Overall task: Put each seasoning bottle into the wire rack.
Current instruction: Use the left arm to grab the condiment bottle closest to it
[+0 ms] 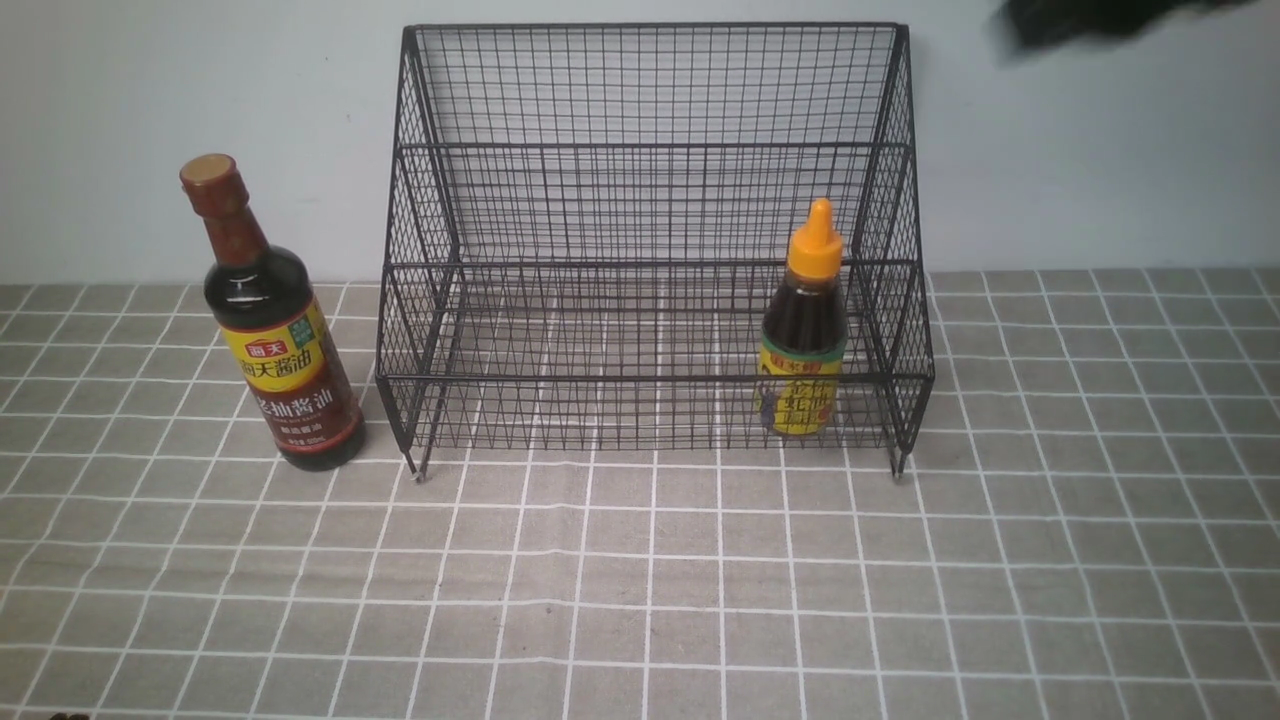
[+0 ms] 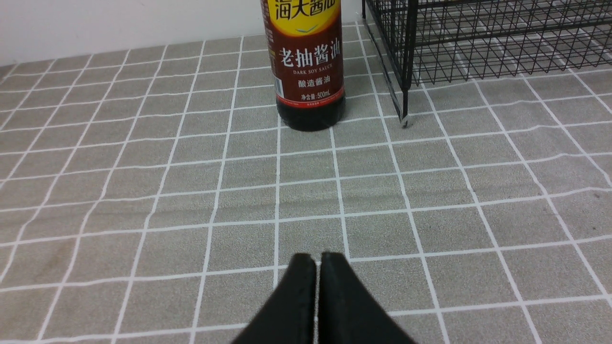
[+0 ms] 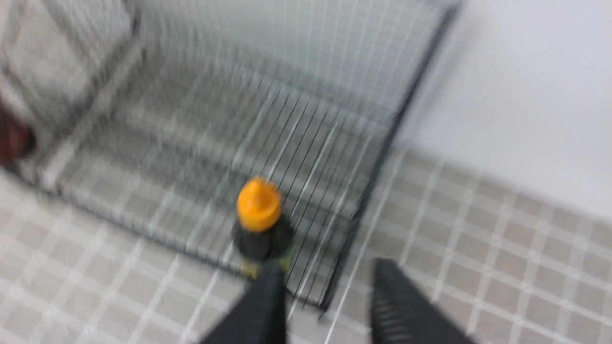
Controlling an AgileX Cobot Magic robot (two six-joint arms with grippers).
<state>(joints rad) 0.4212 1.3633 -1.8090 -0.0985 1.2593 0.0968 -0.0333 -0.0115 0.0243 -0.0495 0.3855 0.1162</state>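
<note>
The black wire rack point(image 1: 650, 148) stands against the back wall. The short seasoning bottle point(image 1: 802, 340) with the orange nozzle cap stands upright inside it, on the lower level near the right side. The tall seasoning bottle point(image 1: 280, 340) with the brown neck wrap stands on the cloth just left of the rack. My left gripper point(image 2: 318, 255) is shut and empty, low over the cloth, well short of the tall bottle point(image 2: 308, 71). My right gripper point(image 3: 327, 265) is open and empty, high above the short bottle point(image 3: 258, 205) and the rack's right front corner. That view is blurred.
A grey checked cloth point(image 1: 640, 600) covers the table up to a pale wall. A dark blurred part of my right arm point(image 1: 1080, 20) shows at the top right of the front view. The rack's left front foot point(image 2: 405, 122) stands close beside the tall bottle.
</note>
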